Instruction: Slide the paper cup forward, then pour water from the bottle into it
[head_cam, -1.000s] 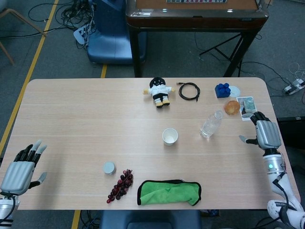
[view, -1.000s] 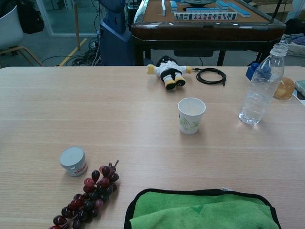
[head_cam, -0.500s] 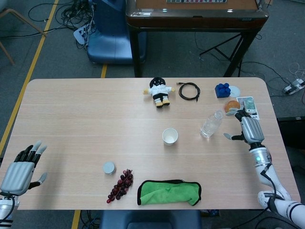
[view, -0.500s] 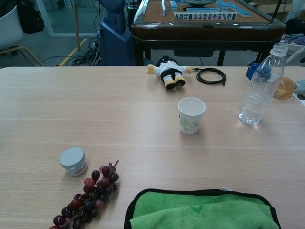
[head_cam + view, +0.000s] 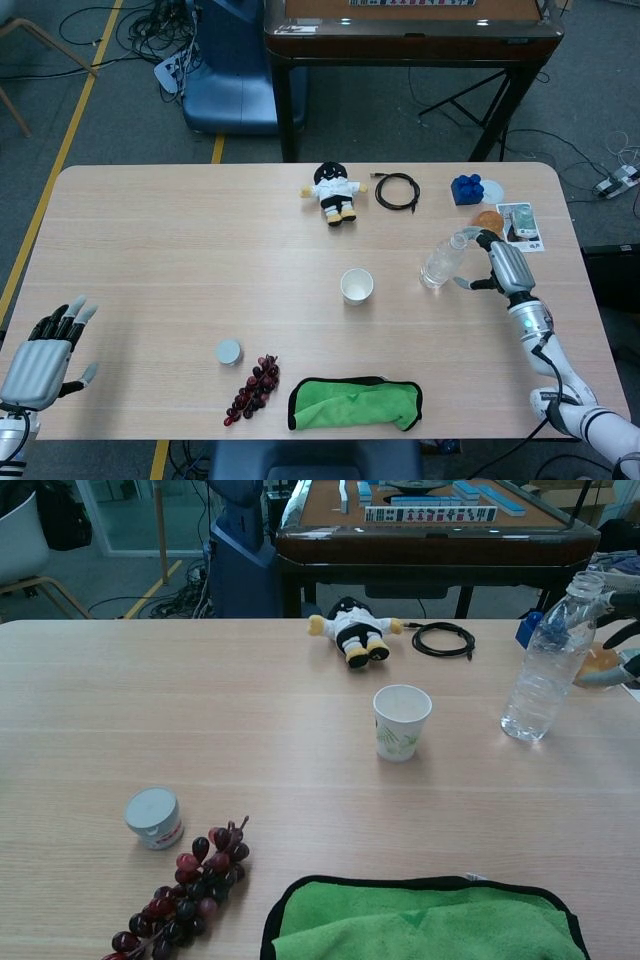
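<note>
A white paper cup [image 5: 356,285] [image 5: 401,721] with a green leaf print stands upright and empty near the table's middle. A clear plastic water bottle [image 5: 443,260] [image 5: 549,663] stands uncapped to its right. My right hand [image 5: 499,264] [image 5: 617,630] is open just right of the bottle, fingers spread toward its upper part, a small gap still showing. My left hand [image 5: 45,350] is open at the table's near left corner, far from both objects, and is outside the chest view.
A plush doll [image 5: 334,192], black cable [image 5: 397,190], blue gift box and an orange object [image 5: 487,219] lie along the far side. A small grey-lidded can [image 5: 229,351], dark grapes [image 5: 253,388] and a green cloth [image 5: 355,402] sit near the front edge.
My right hand has moved left and forward from the table's right edge to just beside the bottle. The left hand, cup and bottle have stayed put.
</note>
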Robot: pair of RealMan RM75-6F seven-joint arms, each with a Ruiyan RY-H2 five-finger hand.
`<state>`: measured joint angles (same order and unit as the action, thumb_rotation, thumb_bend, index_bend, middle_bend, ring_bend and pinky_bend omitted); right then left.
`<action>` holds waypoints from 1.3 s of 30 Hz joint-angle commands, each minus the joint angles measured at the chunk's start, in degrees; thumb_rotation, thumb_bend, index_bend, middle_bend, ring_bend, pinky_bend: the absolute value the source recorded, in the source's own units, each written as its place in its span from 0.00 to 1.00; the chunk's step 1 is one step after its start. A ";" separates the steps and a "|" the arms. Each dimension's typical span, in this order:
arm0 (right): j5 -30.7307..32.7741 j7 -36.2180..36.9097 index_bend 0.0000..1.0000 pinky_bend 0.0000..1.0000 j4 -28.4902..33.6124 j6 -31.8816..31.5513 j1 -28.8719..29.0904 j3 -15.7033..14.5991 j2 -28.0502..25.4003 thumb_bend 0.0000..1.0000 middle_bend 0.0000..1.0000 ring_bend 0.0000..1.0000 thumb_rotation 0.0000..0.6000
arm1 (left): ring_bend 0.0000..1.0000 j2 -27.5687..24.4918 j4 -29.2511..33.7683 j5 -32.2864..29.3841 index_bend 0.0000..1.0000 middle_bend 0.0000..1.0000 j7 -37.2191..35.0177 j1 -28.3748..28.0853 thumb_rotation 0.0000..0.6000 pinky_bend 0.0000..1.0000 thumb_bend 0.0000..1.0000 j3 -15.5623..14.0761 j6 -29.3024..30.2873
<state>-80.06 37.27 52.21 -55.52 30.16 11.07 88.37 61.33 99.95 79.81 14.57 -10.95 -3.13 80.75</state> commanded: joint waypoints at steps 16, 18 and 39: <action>-2.37 5.09 0.31 0.28 -8.56 2.52 3.66 -2.58 4.90 0.05 0.20 0.15 1.00 | 0.00 0.25 -0.60 -0.04 0.08 0.00 -0.03 0.81 1.00 0.11 0.27 1.34 -1.21; -2.95 6.31 0.31 0.28 -9.51 2.21 3.85 -3.01 5.40 0.05 0.21 0.15 1.00 | 0.00 0.35 -0.71 -0.07 0.08 0.00 -0.10 0.91 1.00 0.11 0.28 1.51 -1.25; -6.59 12.78 0.31 0.28 -13.68 0.48 5.10 -6.79 7.96 0.05 0.23 0.15 1.00 | 0.00 0.64 -0.79 0.81 0.08 0.00 0.08 1.62 1.00 0.11 0.27 2.33 -1.52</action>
<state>-86.62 50.02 38.54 -55.03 35.26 4.30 96.30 61.97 99.16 80.63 14.66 -9.33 -0.79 79.23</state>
